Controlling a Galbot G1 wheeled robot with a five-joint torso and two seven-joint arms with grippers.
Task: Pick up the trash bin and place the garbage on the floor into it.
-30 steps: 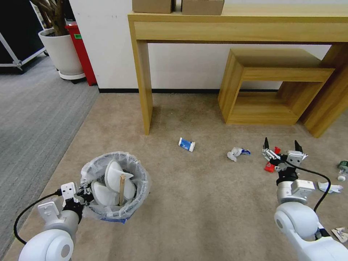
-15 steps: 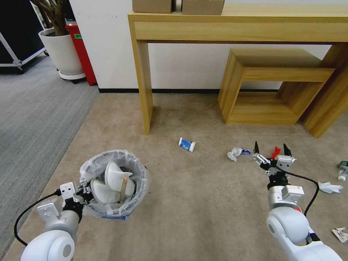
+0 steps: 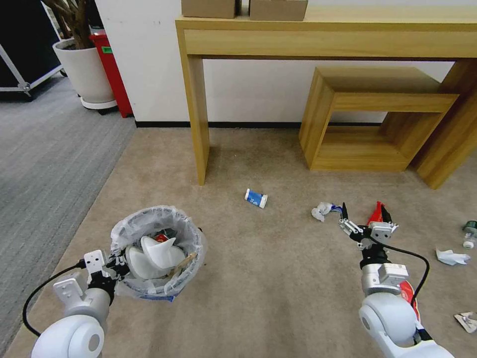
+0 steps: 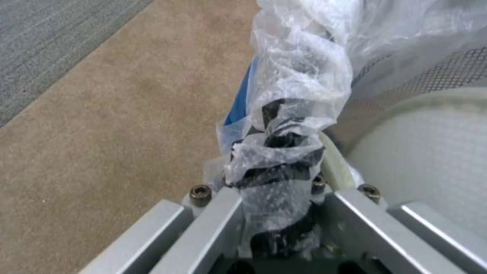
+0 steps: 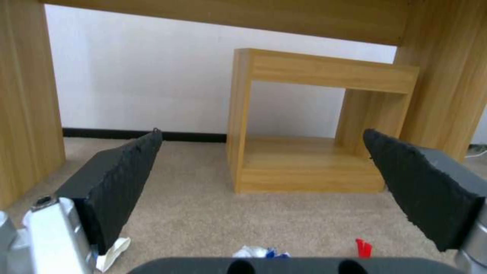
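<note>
From where the robot stands, the small round blue trash bin with its crinkled clear plastic liner (image 3: 158, 251) hangs low at about eleven o'clock, gripped at its near rim by the left gripper (image 3: 107, 266), whose fingers (image 4: 276, 179) are pinched on the rim and a bunch of the bag. Inside it lie two white slippers (image 3: 154, 251), a wooden stick (image 3: 184, 262) leaning against the rim, and a bit of red wrapper (image 3: 160, 237).

At about two o'clock the right gripper (image 3: 365, 218) hovers well above the beige carpet (image 3: 278, 278), its black padded fingers (image 5: 116, 182) spread wide with nothing between them. A red snack wrapper (image 3: 376, 213) sits just by its right finger, and a crumpled white paper wad with a blue scrap (image 3: 324, 210) lies just off its left finger. Straight ahead at twelve o'clock rests a small blue-and-white packet (image 3: 256, 198). Far out toward three o'clock are a small green-labelled bottle (image 3: 469, 233), another piece of crumpled white paper (image 3: 451, 256) and a flattened scrap (image 3: 467, 320). Beyond stands the light wooden desk (image 3: 328, 42) with a low wooden cube shelf (image 3: 372, 117) under it.
</note>
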